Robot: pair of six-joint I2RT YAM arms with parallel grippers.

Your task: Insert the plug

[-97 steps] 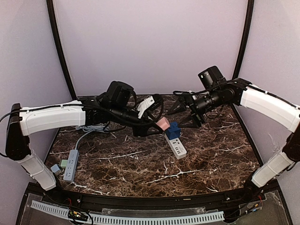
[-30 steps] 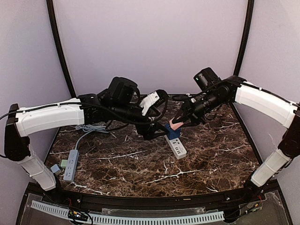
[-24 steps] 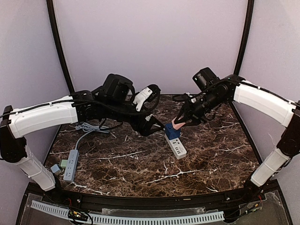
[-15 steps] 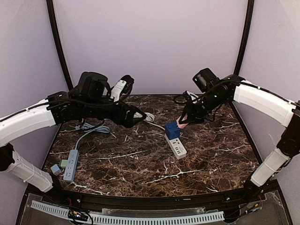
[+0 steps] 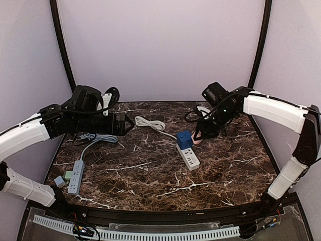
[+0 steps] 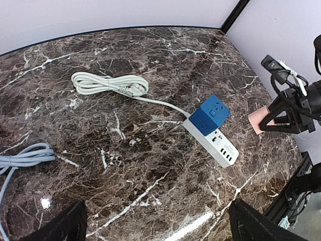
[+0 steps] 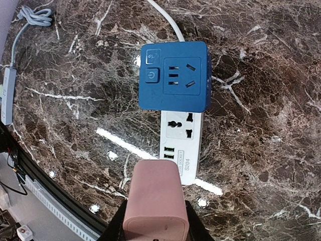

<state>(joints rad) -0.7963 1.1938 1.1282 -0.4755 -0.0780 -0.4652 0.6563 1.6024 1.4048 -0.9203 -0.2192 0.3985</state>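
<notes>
A pink plug (image 7: 155,201) is held in my right gripper (image 7: 156,223), whose jaws are shut on its sides. In the right wrist view it hangs above the table near the USB end of a white power strip (image 7: 180,143). A blue cube socket (image 7: 174,83) sits on the strip's far end. From above, the right gripper (image 5: 199,136) is just right of the blue cube (image 5: 184,139). My left gripper (image 5: 128,124) is open and empty, well to the left of the strip. Its view shows the cube (image 6: 211,115), the pink plug (image 6: 260,122) and wide-apart fingers (image 6: 60,228).
The strip's white cord lies coiled (image 5: 149,123) behind it. A light blue cable (image 5: 95,138) runs to a grey power strip (image 5: 75,176) at the front left, with small adapters (image 5: 64,176) beside it. Black frame posts stand at both back corners.
The plug passed from the left gripper to the right one. The left arm has drawn back far to the left. The right gripper lowered with the plug, to the cube's right.
</notes>
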